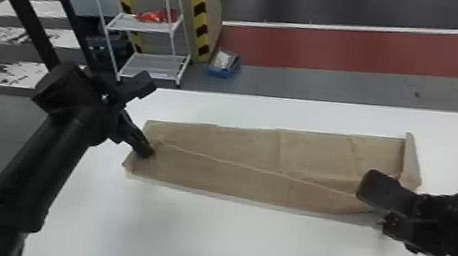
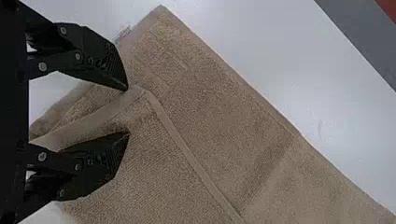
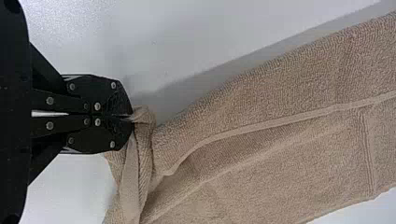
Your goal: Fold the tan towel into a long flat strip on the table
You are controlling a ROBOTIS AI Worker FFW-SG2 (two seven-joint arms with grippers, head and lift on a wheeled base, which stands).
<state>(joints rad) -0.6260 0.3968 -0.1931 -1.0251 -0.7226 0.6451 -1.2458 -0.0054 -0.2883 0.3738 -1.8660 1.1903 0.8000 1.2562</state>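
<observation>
The tan towel (image 1: 238, 150) lies folded as a long band across the white table, its near layer's hem running slantwise along it. At its left end is my left gripper (image 1: 148, 153); in the left wrist view the left gripper (image 2: 128, 112) stands open, with a hemmed corner of the towel (image 2: 196, 140) between its fingers. My right gripper (image 1: 366, 191) is at the towel's right end. In the right wrist view the right gripper (image 3: 130, 116) is shut on a bunched corner of the towel (image 3: 280, 130). Beside it, the towel's far right edge stands up a little.
The white table (image 1: 205, 236) extends in front of and behind the towel. Beyond its far edge stand a white wire shelf (image 1: 145, 25) with a red item on it and a blue box (image 1: 224, 65) on the floor.
</observation>
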